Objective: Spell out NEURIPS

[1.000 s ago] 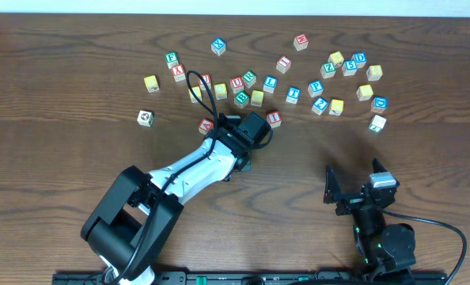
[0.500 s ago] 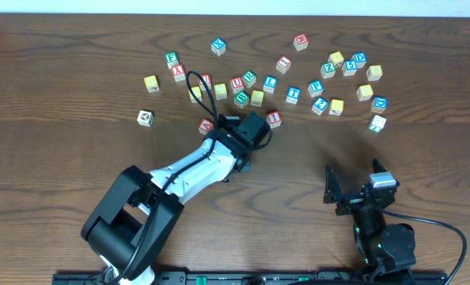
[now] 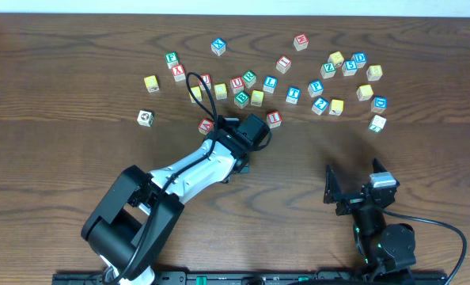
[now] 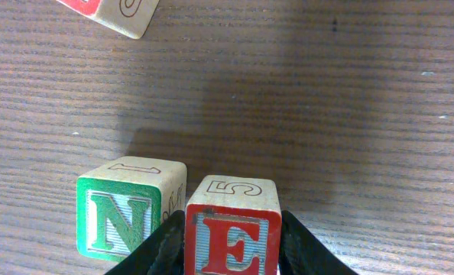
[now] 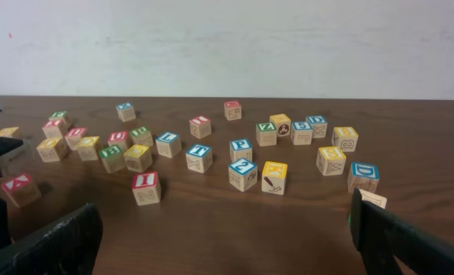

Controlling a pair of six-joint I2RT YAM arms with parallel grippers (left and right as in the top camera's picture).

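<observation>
Left pincer (image 4: pixel 231 246) clamped, right pincer (image 5: pixel 223 238) agape.

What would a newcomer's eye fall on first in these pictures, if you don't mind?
The left tool clamps a red E cube beside a green N cube, low in the left wrist view. Beyond them, many lettered cubes lie scattered across the far half of the table, while the right tool sits open near the front.

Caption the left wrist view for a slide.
Left fingers hold the red E cube beside the green N cube.
</observation>
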